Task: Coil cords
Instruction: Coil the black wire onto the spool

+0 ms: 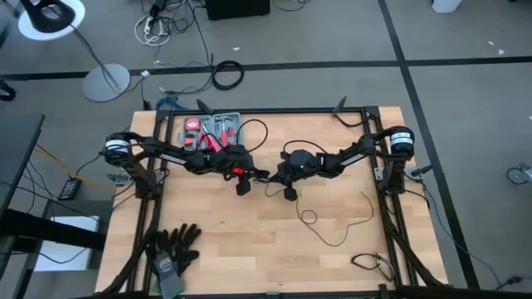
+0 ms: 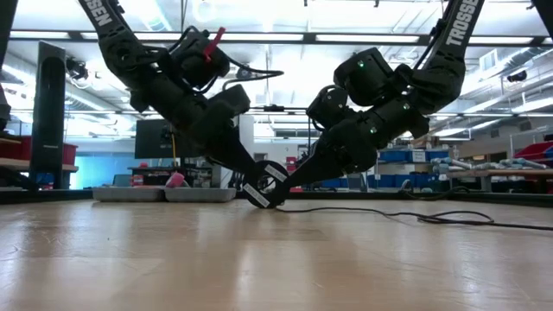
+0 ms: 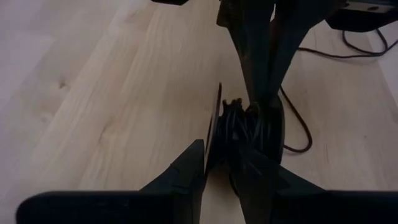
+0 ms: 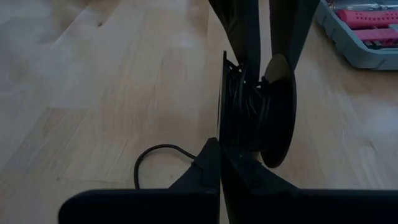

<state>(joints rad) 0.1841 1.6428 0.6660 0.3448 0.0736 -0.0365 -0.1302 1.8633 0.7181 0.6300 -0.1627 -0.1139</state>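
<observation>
The cord is a thin black wire. Part of it is wound on a small round black puck (image 4: 255, 106) that stands on edge just above the table middle (image 2: 268, 188). The rest trails slack over the wood (image 1: 332, 224) toward the right edge. My left gripper (image 3: 227, 171) comes from the table's left (image 1: 254, 176) and is closing on the puck. My right gripper (image 4: 219, 155) comes from the right (image 1: 276, 176) with its fingers shut at the puck's rim, where the loose cord (image 4: 155, 149) leads in. My left gripper is closing on one of the puck's two discs, one finger on each side, slanting down from the table's left. The puck stands on edge, its lowest rim at or just above the wood (image 2: 263, 203). My right gripper slants down from the table's right, fingers shut on the puck's other disc (image 4: 222, 127). My own fingertips hide the exact spot. The cord behind them lies slack in a loop on the table.
A grey tray of red-handled tools (image 1: 212, 129) sits at the far edge behind my left arm. Black gloves (image 1: 174, 245) lie near the front left corner. A pair of safety glasses lies near the front right. Bare wood lies in front of both grippers.
</observation>
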